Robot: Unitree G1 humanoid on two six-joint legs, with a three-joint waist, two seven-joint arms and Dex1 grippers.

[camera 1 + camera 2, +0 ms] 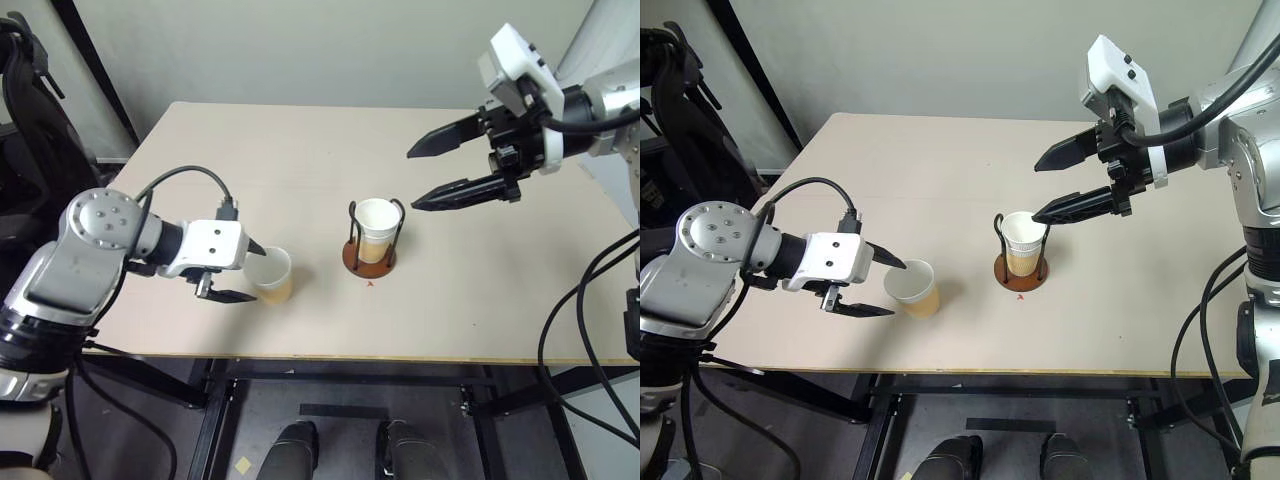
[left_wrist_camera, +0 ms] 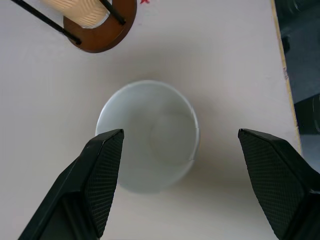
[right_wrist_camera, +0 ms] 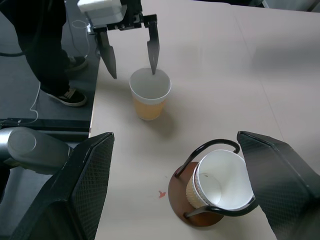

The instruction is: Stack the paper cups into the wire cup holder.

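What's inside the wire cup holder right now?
Paper cups stand nested in the wire cup holder, white inside on top, apparently empty. How many are stacked can't be counted; the lower ones are covered.

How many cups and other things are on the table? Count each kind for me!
Paper cups: at least 2, one loose on the table and the cups in the holder (one rim shows, so more may be nested inside)
Wire cup holder: 1
Total: at least 3 things on the table

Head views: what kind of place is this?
Likely a robot lab or test room: plain table on a black metal frame, bare grey wall, loose cables, and a person's shoes beside the table.
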